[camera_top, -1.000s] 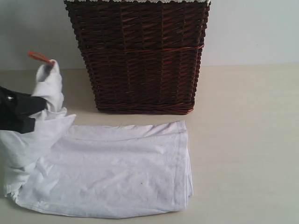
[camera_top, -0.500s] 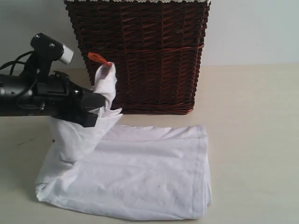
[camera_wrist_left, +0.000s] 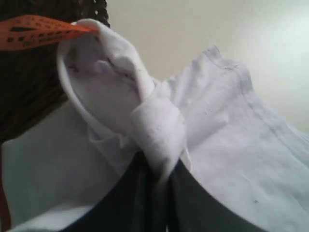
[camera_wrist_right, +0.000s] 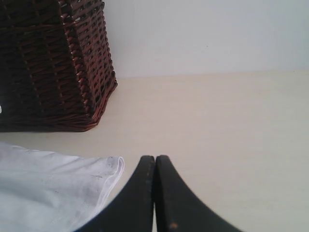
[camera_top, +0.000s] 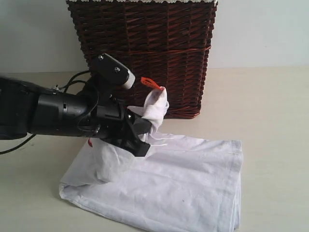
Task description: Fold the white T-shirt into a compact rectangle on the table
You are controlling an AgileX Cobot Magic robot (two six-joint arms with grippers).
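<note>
The white T-shirt [camera_top: 183, 188] lies partly folded on the cream table [camera_top: 270, 111]. My left gripper [camera_top: 147, 129] is shut on a bunched edge of the shirt and holds it raised above the rest of the cloth. The pinched fold sticks up past the fingers, with a small orange tag [camera_top: 148, 82] at its tip. In the left wrist view the white T-shirt [camera_wrist_left: 159, 130] runs down between the dark jaws, and the orange tag [camera_wrist_left: 36, 31] shows beside the basket. My right gripper [camera_wrist_right: 155, 162] is shut and empty, raised over the table beside the shirt's hem [camera_wrist_right: 113, 176].
A dark brown wicker basket [camera_top: 145, 53] with white lace trim stands at the back, just behind the raised cloth, and its corner [camera_wrist_right: 72, 67] shows in the right wrist view. A pale wall rises behind the table.
My left arm has swept right, dragging the raised bunch of shirt and its orange tag across in front of the basket. The flat part of the shirt has slid right with it.
</note>
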